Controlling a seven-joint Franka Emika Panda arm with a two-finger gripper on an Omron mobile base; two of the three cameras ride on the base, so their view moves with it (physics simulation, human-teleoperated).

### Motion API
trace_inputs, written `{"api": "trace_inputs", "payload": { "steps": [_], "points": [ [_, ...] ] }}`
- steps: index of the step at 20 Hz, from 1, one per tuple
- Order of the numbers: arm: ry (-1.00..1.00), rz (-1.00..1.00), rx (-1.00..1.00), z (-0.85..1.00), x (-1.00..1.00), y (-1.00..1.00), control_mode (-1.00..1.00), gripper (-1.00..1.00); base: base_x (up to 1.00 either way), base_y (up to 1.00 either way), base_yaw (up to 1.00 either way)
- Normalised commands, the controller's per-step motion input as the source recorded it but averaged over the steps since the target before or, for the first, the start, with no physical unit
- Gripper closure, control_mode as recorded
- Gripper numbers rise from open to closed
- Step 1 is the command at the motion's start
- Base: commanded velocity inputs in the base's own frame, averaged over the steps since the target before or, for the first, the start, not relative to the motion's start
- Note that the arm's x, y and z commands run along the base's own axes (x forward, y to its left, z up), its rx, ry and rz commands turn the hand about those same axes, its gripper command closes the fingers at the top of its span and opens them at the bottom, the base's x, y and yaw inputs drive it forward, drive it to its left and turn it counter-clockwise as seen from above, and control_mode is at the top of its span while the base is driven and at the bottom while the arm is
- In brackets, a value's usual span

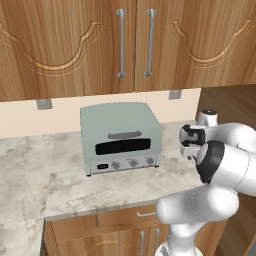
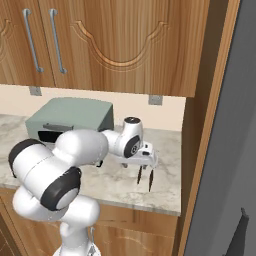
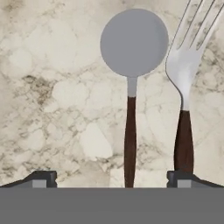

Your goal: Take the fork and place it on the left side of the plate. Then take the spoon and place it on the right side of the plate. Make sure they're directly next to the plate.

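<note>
In the hand view a spoon (image 3: 134,43) with a round grey bowl and a dark brown handle lies on the marble counter (image 3: 52,87). A fork (image 3: 186,65) with the same dark handle lies parallel to it, just to its right. My gripper (image 3: 111,179) is open above their handle ends. The spoon's handle runs down between the fingertips, and the fork's handle meets the right fingertip (image 3: 180,177). In the right base view the gripper (image 2: 145,177) points down at the counter's right end. The plate is out of view.
A pale green toaster oven (image 1: 121,137) stands on the counter to the left of the hand. Wooden wall cabinets (image 1: 135,45) hang above. A tall wooden side panel (image 2: 210,125) closes the counter's right end. The counter's front edge (image 2: 150,207) lies near the gripper.
</note>
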Motion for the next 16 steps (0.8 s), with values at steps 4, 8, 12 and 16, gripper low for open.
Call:
{"api": "trace_inputs", "payload": {
  "steps": [4,8,12,16],
  "points": [
    [0.0,0.03,0.0,-0.23,0.26,-0.06,-1.0,-1.0,0.0,0.0,0.0],
    [0.0,0.01,0.0,-0.23,0.18,-0.06,-1.0,-1.0,0.0,0.0,0.0],
    [0.0,0.0,0.0,-0.23,0.16,-0.06,-1.0,-1.0,0.0,0.0,0.0],
    [0.0,0.0,0.0,-0.2,0.12,-0.06,-1.0,-1.0,0.0,0.0,0.0]
  ]
}}
